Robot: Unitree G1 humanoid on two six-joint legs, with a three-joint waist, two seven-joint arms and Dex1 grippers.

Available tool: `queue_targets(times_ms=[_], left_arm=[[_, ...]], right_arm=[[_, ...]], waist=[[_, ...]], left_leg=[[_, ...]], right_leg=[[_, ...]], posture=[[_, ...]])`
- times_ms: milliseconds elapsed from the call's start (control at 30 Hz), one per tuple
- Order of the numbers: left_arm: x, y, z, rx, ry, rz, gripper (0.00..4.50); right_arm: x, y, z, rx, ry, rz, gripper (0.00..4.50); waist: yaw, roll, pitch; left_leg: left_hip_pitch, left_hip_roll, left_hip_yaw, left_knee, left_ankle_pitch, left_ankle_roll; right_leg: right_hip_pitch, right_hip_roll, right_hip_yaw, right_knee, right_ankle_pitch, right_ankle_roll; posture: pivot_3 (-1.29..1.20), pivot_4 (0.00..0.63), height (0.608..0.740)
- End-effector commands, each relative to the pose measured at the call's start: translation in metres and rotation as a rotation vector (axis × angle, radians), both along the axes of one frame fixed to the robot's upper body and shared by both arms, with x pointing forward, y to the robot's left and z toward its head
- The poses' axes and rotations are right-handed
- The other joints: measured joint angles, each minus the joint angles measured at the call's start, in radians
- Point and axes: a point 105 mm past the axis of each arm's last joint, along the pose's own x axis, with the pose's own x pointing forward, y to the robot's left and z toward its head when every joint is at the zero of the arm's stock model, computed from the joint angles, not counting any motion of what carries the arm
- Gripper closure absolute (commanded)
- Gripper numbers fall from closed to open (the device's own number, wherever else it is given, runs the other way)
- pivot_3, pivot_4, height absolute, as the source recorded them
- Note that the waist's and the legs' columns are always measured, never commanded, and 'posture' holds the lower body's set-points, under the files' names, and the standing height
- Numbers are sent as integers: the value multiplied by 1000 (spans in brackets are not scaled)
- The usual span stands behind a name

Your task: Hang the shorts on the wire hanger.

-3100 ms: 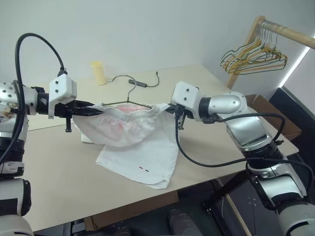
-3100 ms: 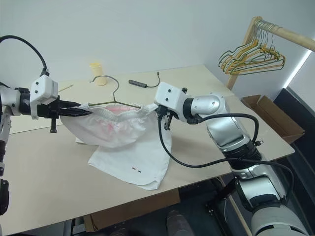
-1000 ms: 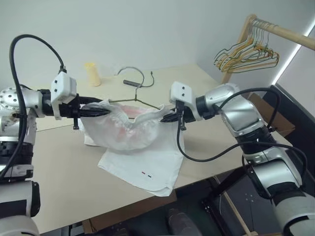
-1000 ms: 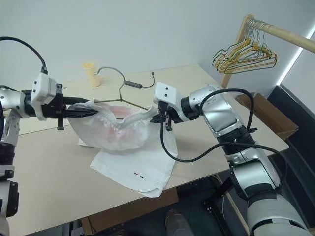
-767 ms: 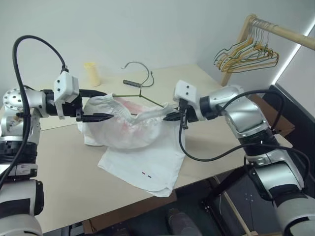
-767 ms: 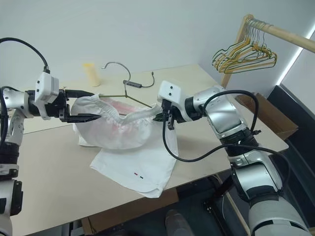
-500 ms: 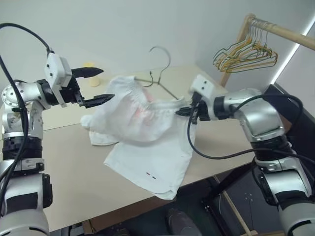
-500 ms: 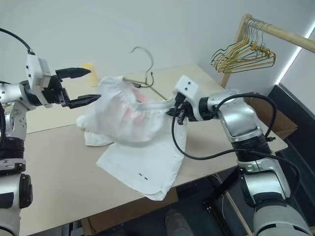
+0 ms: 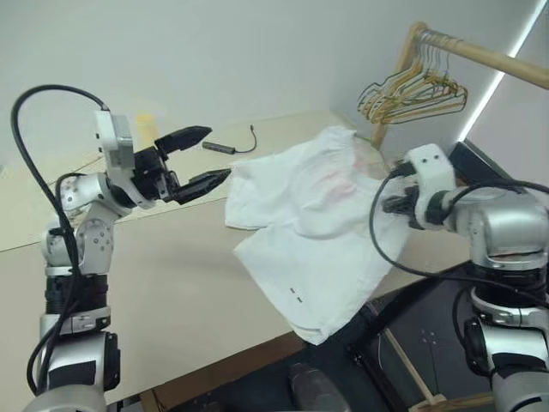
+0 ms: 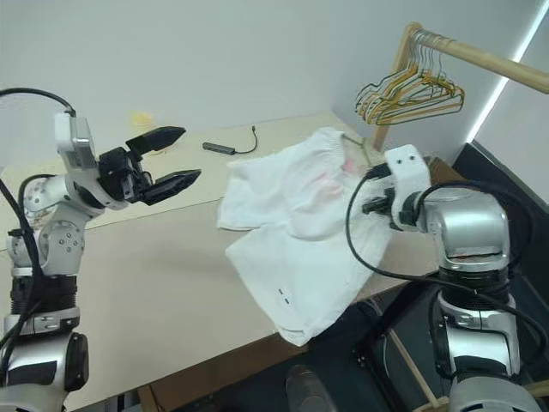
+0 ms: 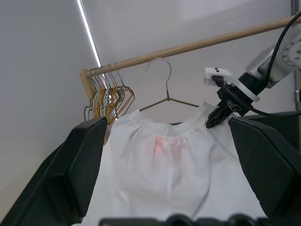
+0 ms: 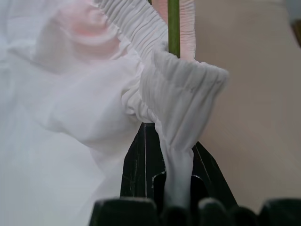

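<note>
Once released, shorts point(image 9: 317, 223) swung rightward.

bare table point(image 9: 171, 283) beside shorts point(image 9: 317, 232)

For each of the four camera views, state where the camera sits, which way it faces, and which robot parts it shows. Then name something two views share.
Left eye view: head, looking forward and down at the table; both arms, open left tool.
Right eye view: same head, same scene; right tool gripping the shorts.
Left wrist view: along its own spread fingers towards the wooden rail; the other arm's tool shows.
Right wrist view: along its shut fingers, clamped on the waistband beside the wire hanger.
Shared: all four show the shorts.
</note>
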Motion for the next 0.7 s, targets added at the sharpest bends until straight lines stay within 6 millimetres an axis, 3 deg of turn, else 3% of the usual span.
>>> queue_targets(times_ms=[33, 133, 400, 700], left_arm=[[-5, -12, 4, 0, -25, -42, 29], [-4, -18, 1, 15, -20, -57, 29], [-3, -24, 5, 20, -25, -83, 29], [-8, -22, 2, 44, -16, -97, 29]], right_arm=[[-3, -36, 23, 12, -78, -213, 4500], [-5, -56, 27, 19, -109, -365, 4500], [-11, -80, 45, 66, -203, -684, 4500], [3, -87, 71, 192, -263, -762, 4500]], waist=[[-18, 0, 0], [-44, 0, 0], [-127, 1, 0], [-174, 1, 0]], left_leg=[[0, 0, 0, 0, 0, 0], [0, 0, 0, 0, 0, 0], [0, 0, 2, -2, 0, 0], [4, 0, 5, -3, 0, 0]], right_leg=[[0, 0, 0, 0, 0, 0], [1, 0, 1, -1, 0, 0], [5, 1, 5, 1, -1, 1], [7, 1, 8, 1, 0, 2]], posture=[[-410, 0, 740], [-420, 0, 740], [-442, 0, 740], [-445, 0, 740]])
